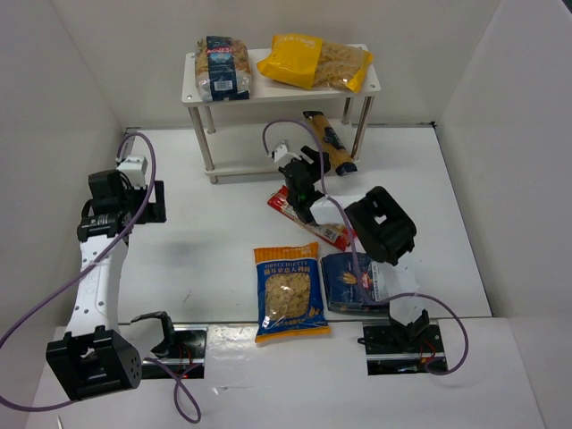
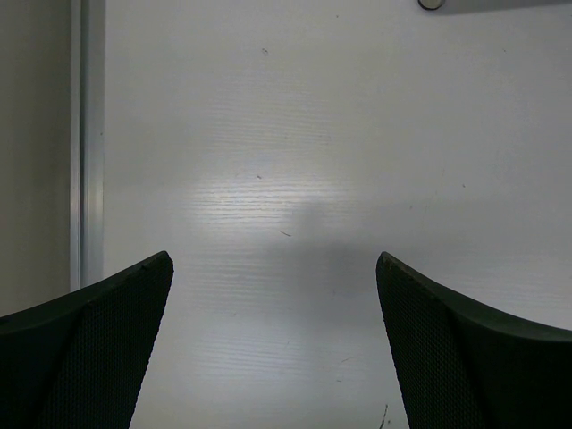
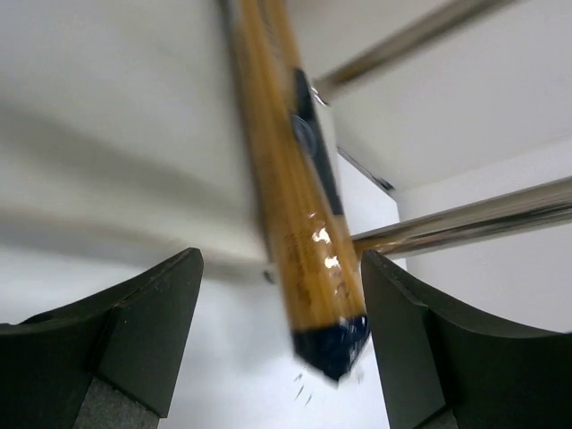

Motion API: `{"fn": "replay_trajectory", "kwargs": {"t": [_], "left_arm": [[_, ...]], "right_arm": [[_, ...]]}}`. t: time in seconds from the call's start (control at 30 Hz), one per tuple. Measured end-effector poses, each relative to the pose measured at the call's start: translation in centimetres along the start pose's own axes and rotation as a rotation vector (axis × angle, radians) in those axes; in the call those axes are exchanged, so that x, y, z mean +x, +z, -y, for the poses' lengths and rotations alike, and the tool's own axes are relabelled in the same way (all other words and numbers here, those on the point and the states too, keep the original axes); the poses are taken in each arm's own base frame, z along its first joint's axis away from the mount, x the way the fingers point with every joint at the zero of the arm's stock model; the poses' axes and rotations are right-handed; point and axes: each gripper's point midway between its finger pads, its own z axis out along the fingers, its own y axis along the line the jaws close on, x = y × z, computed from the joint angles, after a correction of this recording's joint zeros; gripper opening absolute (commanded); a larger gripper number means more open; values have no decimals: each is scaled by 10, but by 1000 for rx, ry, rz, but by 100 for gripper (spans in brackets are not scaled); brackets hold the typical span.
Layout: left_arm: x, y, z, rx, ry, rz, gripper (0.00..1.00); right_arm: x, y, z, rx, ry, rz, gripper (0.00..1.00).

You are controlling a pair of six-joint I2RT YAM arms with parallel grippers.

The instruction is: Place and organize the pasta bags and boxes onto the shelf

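The white two-tier shelf (image 1: 193,90) stands at the back. On its top tier lie the clear blue-labelled bag (image 1: 223,68) and the yellow bag (image 1: 315,61). The long yellow pack with blue label (image 1: 328,140) lies on the shelf's lower tier by the right front leg. My right gripper (image 1: 308,170) is open just left of its near end, above the long red pack (image 1: 310,221). In the right wrist view the yellow pack (image 3: 299,214) runs between the open fingers (image 3: 161,313), untouched and blurred. The blue-orange windowed bag (image 1: 288,292) and the dark blue flat pack (image 1: 350,281) lie in front. My left gripper (image 1: 147,201) is open and empty.
White walls close in the table on the left, back and right. The shelf's metal legs (image 3: 465,223) stand just beyond the right gripper. A leg's foot (image 2: 432,4) shows at the top of the left wrist view, over bare table (image 2: 286,179). The right arm covers part of the dark blue pack.
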Motion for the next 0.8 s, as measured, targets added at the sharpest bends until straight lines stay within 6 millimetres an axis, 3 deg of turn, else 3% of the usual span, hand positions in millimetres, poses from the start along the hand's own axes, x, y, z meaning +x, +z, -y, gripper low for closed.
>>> {"fn": "replay_trajectory", "kwargs": {"t": [0.1, 0.27, 0.37, 0.5, 0.67, 0.73, 0.8], "left_arm": [[-2, -3, 1, 5, 1, 12, 100], [-5, -8, 3, 14, 3, 31, 100], [-7, -11, 6, 25, 5, 41, 100], [-8, -13, 8, 38, 6, 48, 100], [-7, -15, 11, 50, 6, 50, 100], [-7, -16, 11, 54, 6, 50, 100], [-8, -17, 12, 56, 6, 53, 100]], "right_arm": [[-25, -40, -10, -96, 19, 62, 81], [-70, -110, 8, -226, 105, 198, 84], [-80, -147, 21, -341, 138, 255, 85], [-82, -182, 50, -482, 196, 295, 87], [-57, -201, 99, -548, 310, 248, 93], [-37, -191, 122, -537, 378, 191, 94], [3, -167, 153, -467, 459, 85, 97]]}}
